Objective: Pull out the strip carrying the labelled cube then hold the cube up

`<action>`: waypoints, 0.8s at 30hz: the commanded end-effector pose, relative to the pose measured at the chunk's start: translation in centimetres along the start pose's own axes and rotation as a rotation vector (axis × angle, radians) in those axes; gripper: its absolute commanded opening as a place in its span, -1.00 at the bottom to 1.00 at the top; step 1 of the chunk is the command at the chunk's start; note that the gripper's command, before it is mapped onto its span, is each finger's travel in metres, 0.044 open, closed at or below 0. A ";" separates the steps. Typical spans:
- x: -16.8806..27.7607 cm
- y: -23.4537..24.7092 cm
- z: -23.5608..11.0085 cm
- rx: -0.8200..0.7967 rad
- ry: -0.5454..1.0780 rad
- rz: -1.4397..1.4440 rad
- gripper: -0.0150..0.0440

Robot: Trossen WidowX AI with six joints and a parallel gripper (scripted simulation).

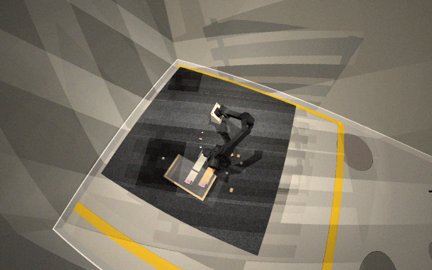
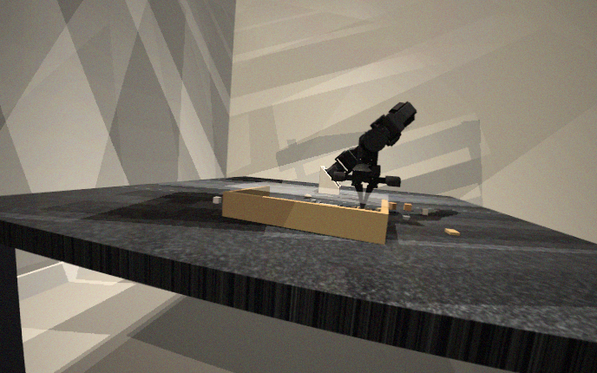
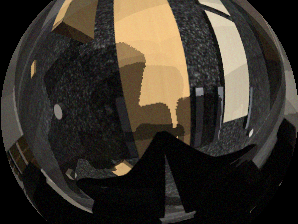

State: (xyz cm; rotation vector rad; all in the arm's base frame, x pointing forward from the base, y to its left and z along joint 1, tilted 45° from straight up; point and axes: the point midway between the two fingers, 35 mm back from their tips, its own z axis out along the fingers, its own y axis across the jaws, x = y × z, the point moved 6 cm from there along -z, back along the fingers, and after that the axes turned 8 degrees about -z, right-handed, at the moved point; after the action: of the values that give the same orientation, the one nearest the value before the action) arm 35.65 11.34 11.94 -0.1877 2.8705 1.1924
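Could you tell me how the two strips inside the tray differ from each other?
The orange strip runs in one unbroken piece, while the pale strip is split in two, with a dark gap before its other part. The shut gripper is over the orange strip's near end; the pale strip lies free beside it. Both carry a pink cube at the far end.

The dark speckled stone-look table (image 2: 308, 272) carries an open tan wooden tray (image 2: 308, 218); small, possibly wooden blocks (image 2: 452, 231) lie scattered right.
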 end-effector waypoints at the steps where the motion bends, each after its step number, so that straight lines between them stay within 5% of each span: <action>1: 1.1 0.3 0.5 0.002 0.019 0.003 -0.49; 24: 4.5 0.9 0.5 0.002 0.021 0.004 -0.49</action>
State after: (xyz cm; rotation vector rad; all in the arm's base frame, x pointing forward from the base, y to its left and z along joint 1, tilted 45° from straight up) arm 32.07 11.33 12.09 -0.1835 2.8724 1.1902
